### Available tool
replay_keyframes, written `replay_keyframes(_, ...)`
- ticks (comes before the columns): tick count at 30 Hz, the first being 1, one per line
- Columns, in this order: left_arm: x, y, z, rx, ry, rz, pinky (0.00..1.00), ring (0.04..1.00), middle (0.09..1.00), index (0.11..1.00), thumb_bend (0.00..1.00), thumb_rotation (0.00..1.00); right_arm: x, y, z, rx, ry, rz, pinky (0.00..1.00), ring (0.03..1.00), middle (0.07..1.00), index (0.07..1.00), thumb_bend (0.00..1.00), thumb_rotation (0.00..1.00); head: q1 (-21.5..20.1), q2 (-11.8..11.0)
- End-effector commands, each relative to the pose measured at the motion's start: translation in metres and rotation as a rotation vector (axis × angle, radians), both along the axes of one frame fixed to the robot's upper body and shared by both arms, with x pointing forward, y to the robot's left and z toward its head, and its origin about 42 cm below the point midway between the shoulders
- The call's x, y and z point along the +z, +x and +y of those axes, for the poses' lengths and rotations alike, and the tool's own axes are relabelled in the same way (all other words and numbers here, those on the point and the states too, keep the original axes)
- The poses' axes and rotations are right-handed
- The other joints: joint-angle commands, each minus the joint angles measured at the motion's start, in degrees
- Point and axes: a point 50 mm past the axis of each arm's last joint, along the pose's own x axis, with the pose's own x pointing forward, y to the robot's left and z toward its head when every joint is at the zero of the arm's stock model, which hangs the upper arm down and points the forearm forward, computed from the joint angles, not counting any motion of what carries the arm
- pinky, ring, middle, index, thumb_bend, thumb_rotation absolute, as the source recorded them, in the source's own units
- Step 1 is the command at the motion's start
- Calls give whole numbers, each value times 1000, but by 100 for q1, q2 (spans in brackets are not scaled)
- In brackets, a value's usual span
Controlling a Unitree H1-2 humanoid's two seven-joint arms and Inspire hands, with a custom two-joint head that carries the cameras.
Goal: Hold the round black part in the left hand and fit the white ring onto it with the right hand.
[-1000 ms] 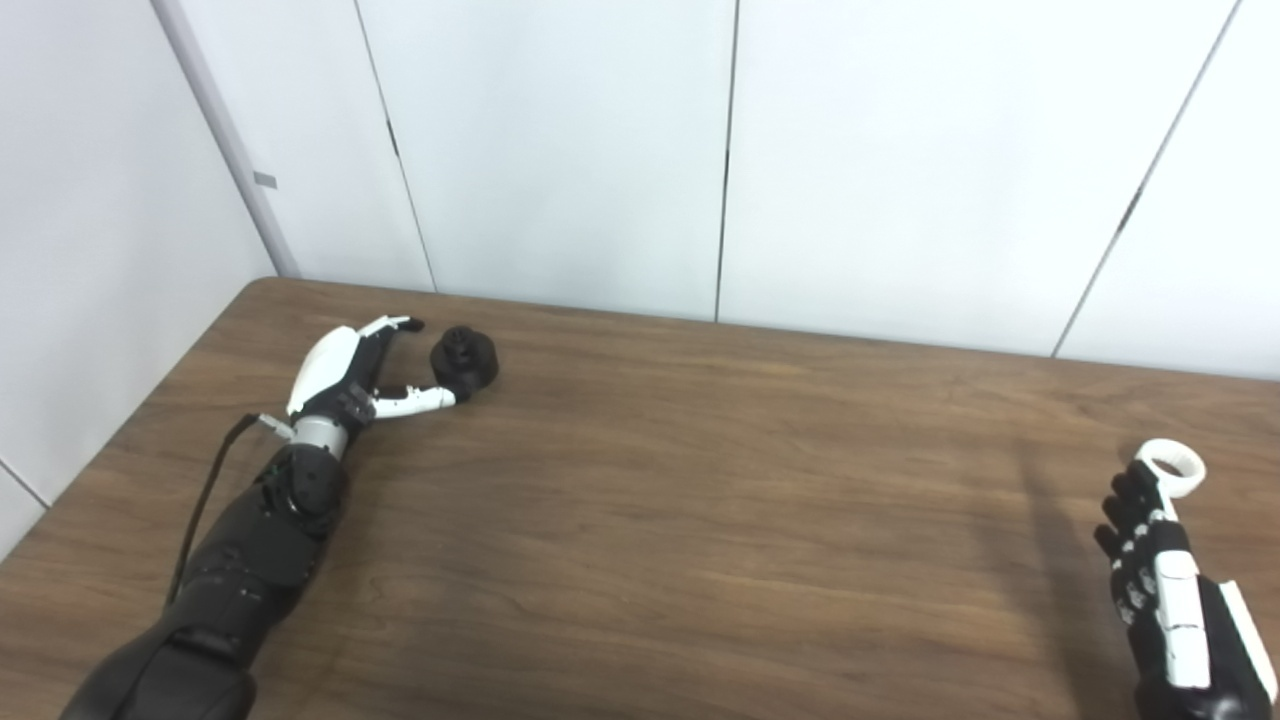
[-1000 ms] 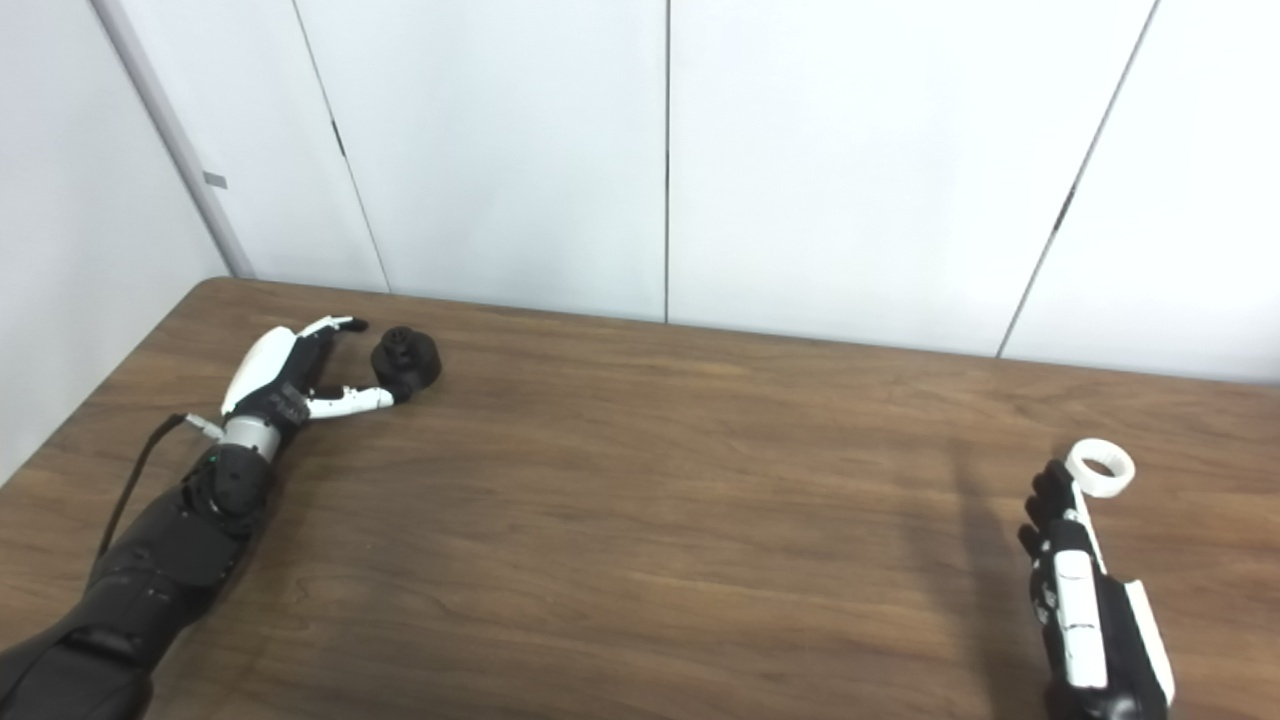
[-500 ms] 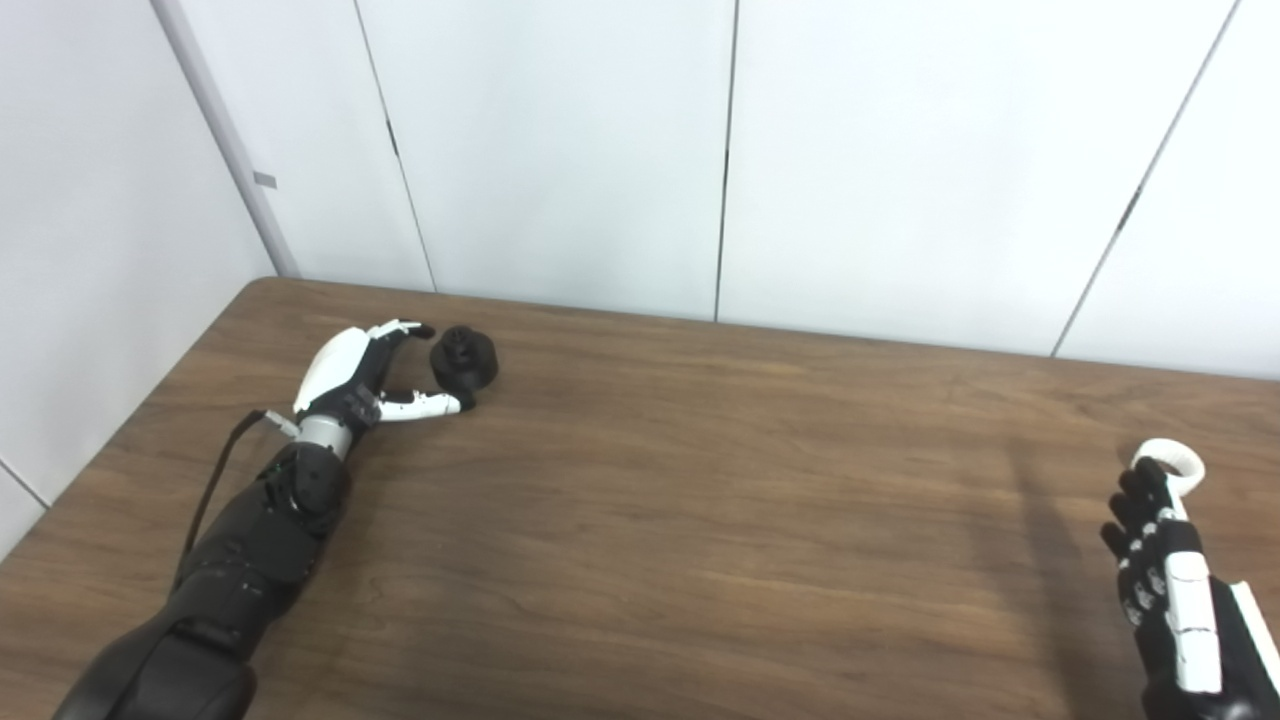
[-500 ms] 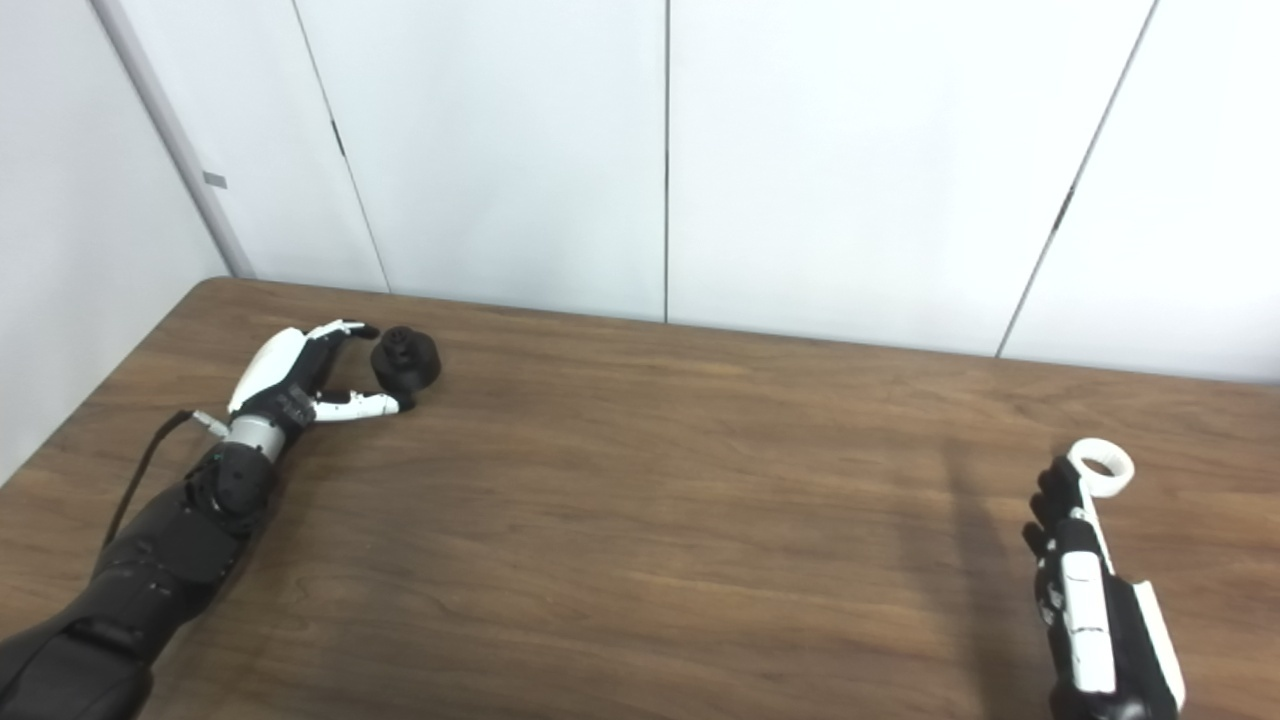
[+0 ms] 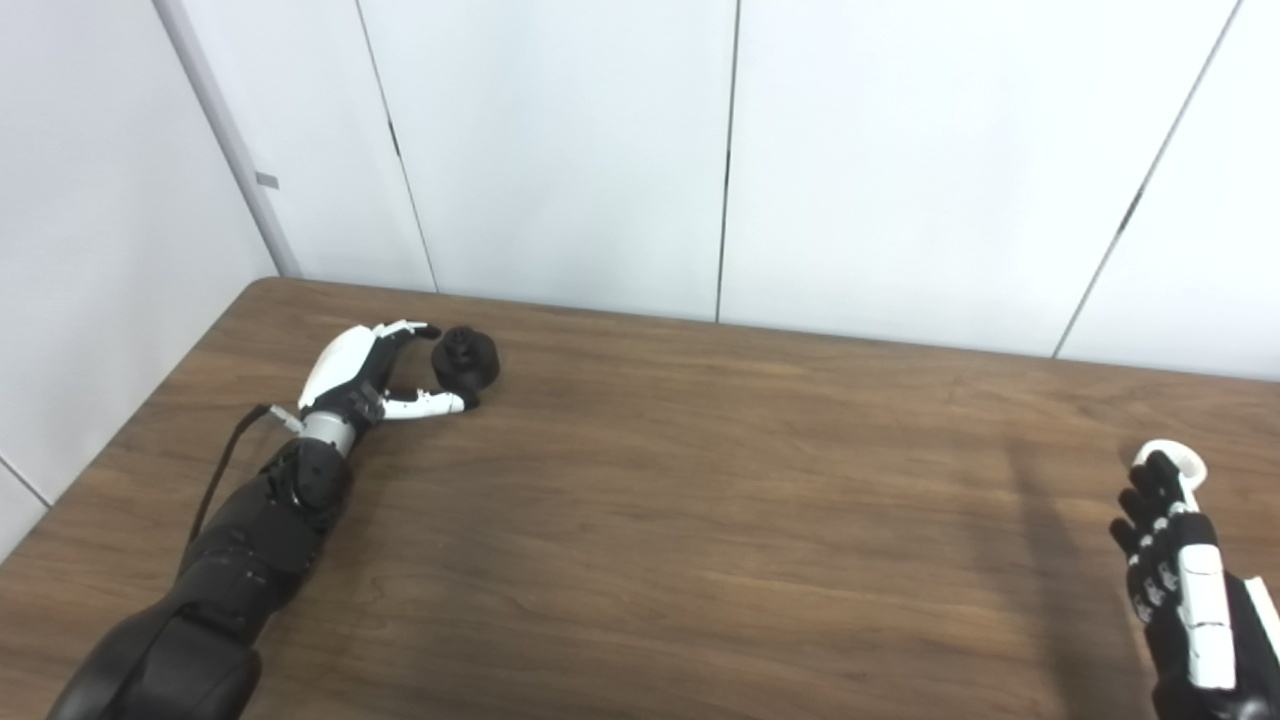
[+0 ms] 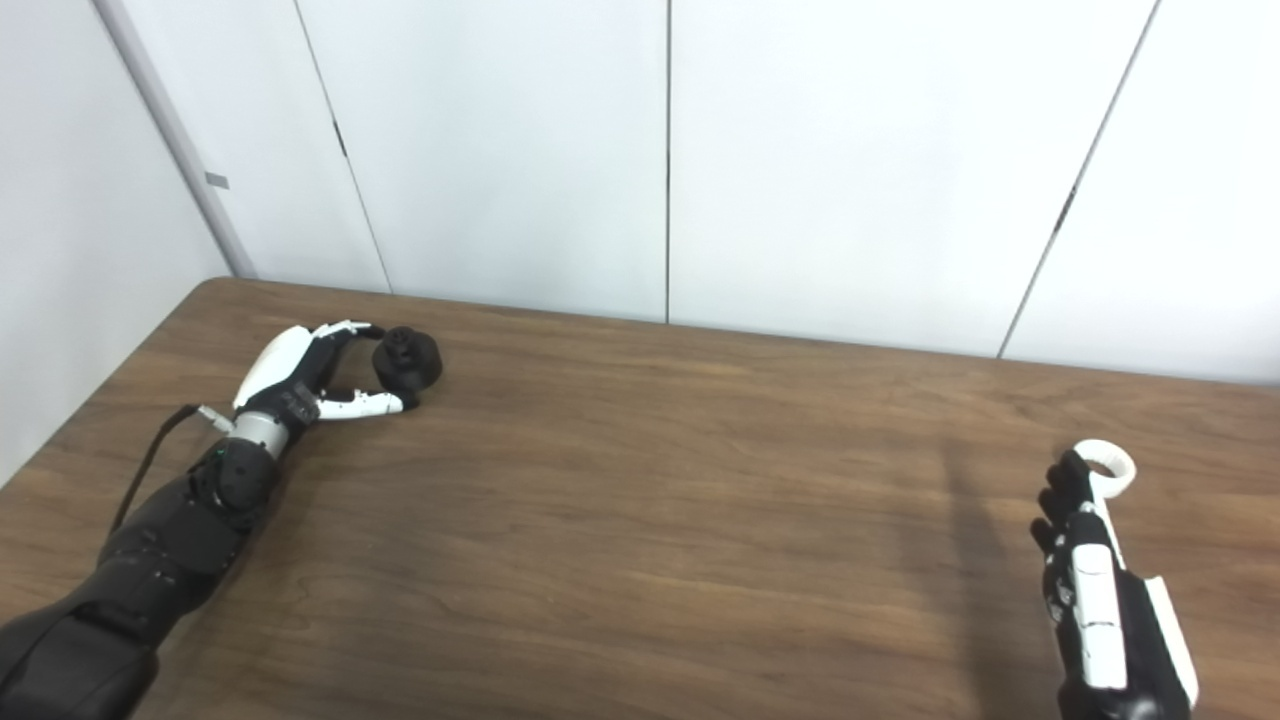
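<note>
Both hands reaching, neither part held yet

Left hand (image 5: 365, 375), fingers apart around the round black part (image 5: 465, 361), may nudge it away; right hand (image 6: 1095, 560), fingers apart, could knock the white ring (image 6: 1108, 466) across the worktop (image 5: 700, 500).

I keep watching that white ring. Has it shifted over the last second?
No. The white ring lies where it was on the table; only the right hand has crept nearer.

White panelled walls (image 5: 560, 150), wooden table (image 5: 700, 520)
</note>
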Motion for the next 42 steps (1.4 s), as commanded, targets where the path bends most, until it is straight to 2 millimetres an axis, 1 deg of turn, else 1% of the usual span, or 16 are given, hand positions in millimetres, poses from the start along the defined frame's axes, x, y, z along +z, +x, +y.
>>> replay_keyframes(1,-18,-5,-4,-19,0,109,1000,968,930,834,971,424,17,-1,0,-3,-10,-71,1000,1000,1000,1000,334,1000,-9,24)
replay_keyframes(6,-19,-5,-6,-21,-10,107,1000,972,922,826,974,404,17,1,1,-7,-6,-73,1000,1000,1000,1000,319,1000,-34,41)
replay_keyframes(10,-22,-5,-8,-22,-17,106,1000,970,919,815,959,377,17,2,2,-1,-5,-75,1000,1000,1000,1000,316,1000,-62,42)
replay_keyframes(14,-22,-6,-10,-31,-20,102,1000,964,915,801,958,362,16,3,3,2,-16,-84,1000,1000,1000,1000,289,1000,-98,40)
replay_keyframes(18,-24,-5,-12,-39,-23,106,1000,969,917,804,960,371,15,2,4,2,-25,-84,1000,1000,1000,1000,308,1000,-135,42)
replay_keyframes(22,-23,-4,-15,-47,-33,103,1000,967,915,803,969,366,16,2,5,4,-28,-83,1000,1000,1000,1000,284,1000,-150,43)
replay_keyframes(27,-22,-2,-19,-62,-32,100,1000,972,921,810,988,383,12,3,4,6,-15,-80,1000,1000,1000,1000,296,1000,-173,44)
replay_keyframes(30,-21,-1,-21,-71,-31,97,1000,974,919,809,972,369,12,3,6,7,-12,-79,1000,1000,1000,1000,290,1000,-195,48)
replay_keyframes(33,-19,1,-22,-80,-23,106,1000,978,922,811,968,374,10,4,6,11,-4,-81,1000,1000,1000,1000,282,1000,-206,47)
replay_keyframes(42,-15,6,-27,-101,-5,101,1000,971,914,814,972,394,8,3,7,7,3,-79,1000,1000,1000,1000,311,1000,-241,37)
